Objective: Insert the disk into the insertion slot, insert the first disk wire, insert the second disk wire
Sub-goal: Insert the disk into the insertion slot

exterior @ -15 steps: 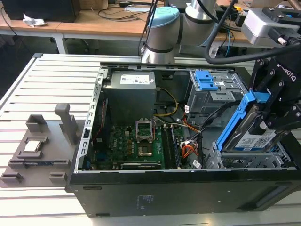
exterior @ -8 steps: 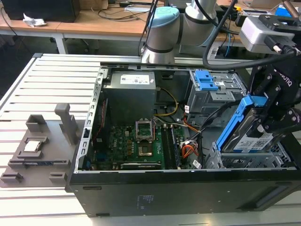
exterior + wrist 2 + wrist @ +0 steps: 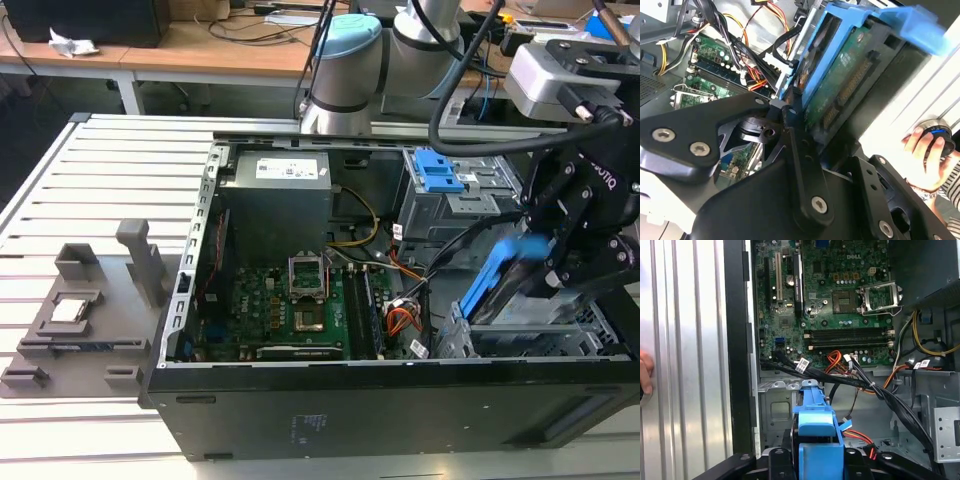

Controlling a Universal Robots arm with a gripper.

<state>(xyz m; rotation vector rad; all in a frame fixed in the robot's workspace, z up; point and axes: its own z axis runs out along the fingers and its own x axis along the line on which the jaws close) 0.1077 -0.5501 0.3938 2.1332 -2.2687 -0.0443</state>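
The tool is part open at the disk, its black fingers no longer pressed against the blue carrier's long edges, so the drive is loose. In the exterior view the disk is steeply tilted, its lower end down at the mouth of the insertion slot, the silver cage in the computer case at the exterior view's right (not the taller cage with the blue latch plate behind it). Whether the leading end has entered the bay or only touches its rim I cannot tell from these angles. The step in hand, by my judgement, is the first one, seating the disk; its connector edge looks bare, and the loose wires lie apart across the case beside the motherboard. Finishing the insertion seems to call for levelling the carrier square with the bay and keeping it clear of those wires.
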